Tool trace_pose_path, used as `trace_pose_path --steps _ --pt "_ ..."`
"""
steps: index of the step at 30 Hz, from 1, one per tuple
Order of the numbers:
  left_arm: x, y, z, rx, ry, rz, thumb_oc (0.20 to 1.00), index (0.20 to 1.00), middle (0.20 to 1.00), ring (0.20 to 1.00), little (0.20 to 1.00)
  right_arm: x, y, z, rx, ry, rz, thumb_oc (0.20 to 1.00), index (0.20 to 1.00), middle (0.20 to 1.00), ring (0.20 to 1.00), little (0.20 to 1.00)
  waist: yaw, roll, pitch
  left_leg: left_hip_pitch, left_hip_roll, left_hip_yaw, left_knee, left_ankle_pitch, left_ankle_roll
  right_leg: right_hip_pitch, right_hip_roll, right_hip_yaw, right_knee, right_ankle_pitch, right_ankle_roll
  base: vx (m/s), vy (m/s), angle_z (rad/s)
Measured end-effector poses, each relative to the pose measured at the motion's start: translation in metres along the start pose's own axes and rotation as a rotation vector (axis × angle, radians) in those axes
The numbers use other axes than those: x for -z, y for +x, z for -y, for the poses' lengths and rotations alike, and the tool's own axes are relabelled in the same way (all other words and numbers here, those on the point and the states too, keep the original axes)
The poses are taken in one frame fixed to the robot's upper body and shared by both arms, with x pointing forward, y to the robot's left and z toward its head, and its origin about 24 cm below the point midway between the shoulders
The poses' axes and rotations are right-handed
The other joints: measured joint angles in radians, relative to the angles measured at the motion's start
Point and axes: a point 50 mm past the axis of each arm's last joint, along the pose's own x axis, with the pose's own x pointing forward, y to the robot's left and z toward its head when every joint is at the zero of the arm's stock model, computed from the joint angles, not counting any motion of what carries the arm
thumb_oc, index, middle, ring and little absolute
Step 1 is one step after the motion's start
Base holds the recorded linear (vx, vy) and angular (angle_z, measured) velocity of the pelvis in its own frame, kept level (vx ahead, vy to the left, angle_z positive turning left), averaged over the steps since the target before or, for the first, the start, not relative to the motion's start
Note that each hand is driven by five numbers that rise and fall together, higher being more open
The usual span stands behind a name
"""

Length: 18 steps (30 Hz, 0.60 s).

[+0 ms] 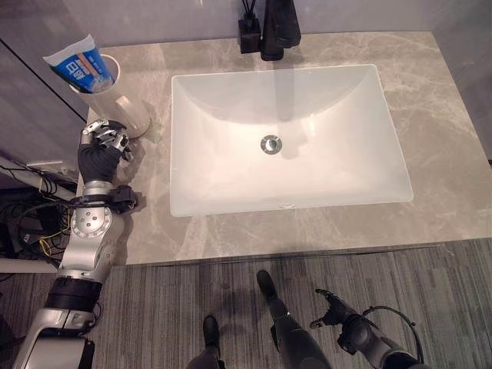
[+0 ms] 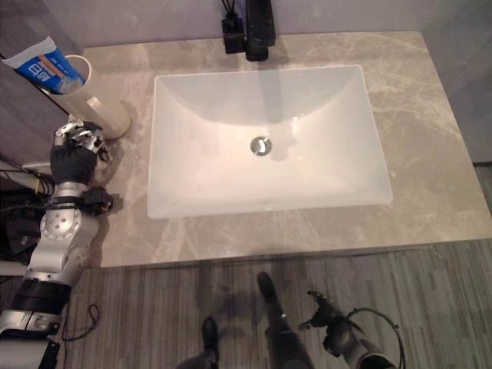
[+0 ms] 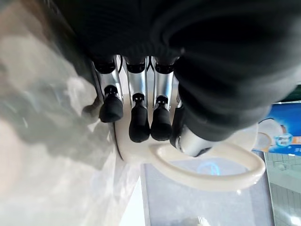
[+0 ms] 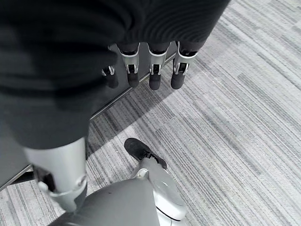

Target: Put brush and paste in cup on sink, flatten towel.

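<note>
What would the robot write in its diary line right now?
left hand: fingers curled at cup handle | toothpaste: in cup | right hand: idle, low over floor

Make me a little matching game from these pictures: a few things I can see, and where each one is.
Things:
1. toothpaste tube
2. cup
3. faucet
4. right hand

Places:
A. behind the basin, at the wall
B. low over the floor, below the counter's front edge
C. sticking out of the cup's top
D. on the counter left of the basin, by the left hand

Pairs: 1-C, 2-D, 3-A, 4-B
</note>
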Motion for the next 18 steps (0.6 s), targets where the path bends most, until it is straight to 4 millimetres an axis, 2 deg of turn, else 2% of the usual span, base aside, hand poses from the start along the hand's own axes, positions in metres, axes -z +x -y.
trace_pose_path --steps 10,18 --pt "-0.006 0.016 0.001 0.002 0.050 0.012 0.200 0.200 0.200 0.200 0.200 -0.002 0.001 0.001 0.001 -0.004 0.007 1.000 1.000 1.000 1.000 1.000 -0.008 -0.003 -0.002 -0.006 0.002 0.005 0.000 -0.003 -0.002 -0.010 0.004 0.006 0.000 0.000 0.000 0.00 0.001 -0.01" --pt "-0.009 0.032 -0.008 -0.047 0.099 0.002 0.200 0.200 0.200 0.200 0.200 -0.002 0.001 -0.001 -0.008 -0.010 0.008 1.000 1.000 1.000 1.000 1.000 -0.039 -0.005 -0.002 -0.006 0.003 0.008 0.000 -0.003 -0.003 -0.011 0.005 0.007 0.000 0.000 0.000 0.00 0.000 0.00"
